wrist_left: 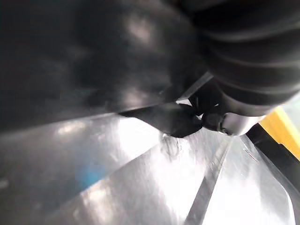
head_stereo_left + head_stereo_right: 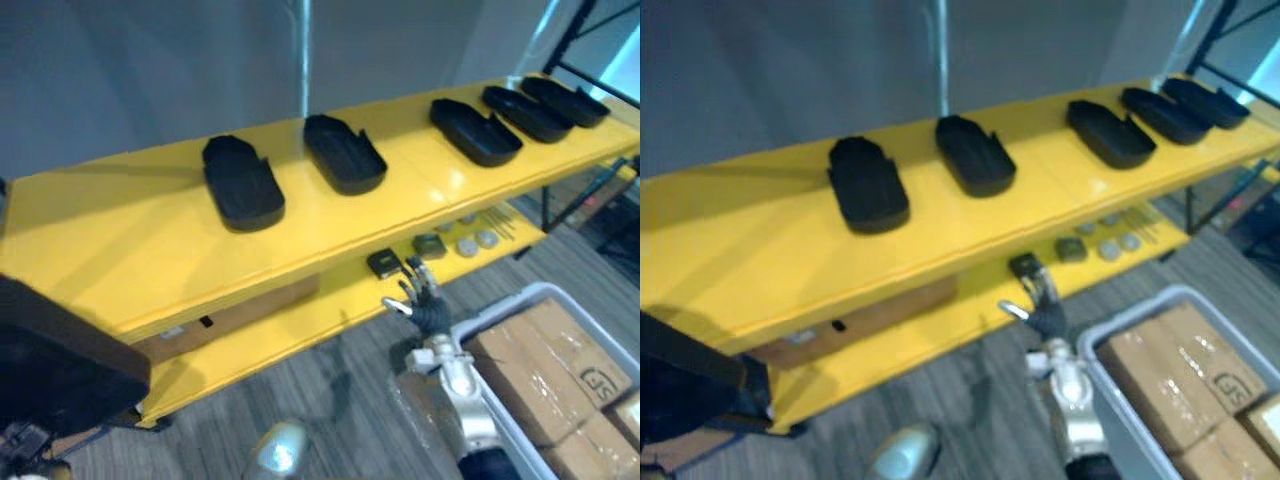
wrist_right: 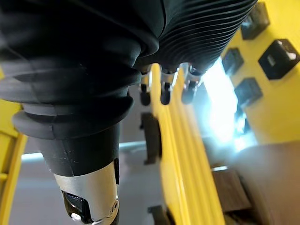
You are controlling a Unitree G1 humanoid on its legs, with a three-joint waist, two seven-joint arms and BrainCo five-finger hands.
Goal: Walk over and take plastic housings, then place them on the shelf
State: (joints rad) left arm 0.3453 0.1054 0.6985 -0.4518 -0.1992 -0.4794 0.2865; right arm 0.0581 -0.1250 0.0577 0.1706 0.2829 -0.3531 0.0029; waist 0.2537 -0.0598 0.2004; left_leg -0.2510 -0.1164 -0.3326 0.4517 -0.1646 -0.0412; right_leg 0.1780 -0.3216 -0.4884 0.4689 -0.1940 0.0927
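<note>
Eye views: five black plastic housings (image 2: 243, 183) sit in a row on the top tier of the yellow shelf (image 2: 120, 250), running left to far right. The right hand (image 2: 425, 305) hangs in front of the lower tier near small black blocks (image 2: 385, 263) and grey discs (image 2: 467, 245), with a grey bin (image 2: 500, 310) of cardboard boxes (image 2: 545, 375) near right and a dark bulk (image 2: 60, 370) near left that I can't tell is a housing or not. Left wrist view: left hand (image 1: 253, 70) is close against a glossy dark mass (image 1: 93, 56), and I can't tell its grip. Right wrist view: the right hand's fingers (image 3: 164, 91) are straight and slack, holding nothing, just beside the shelf's yellow edge.
</note>
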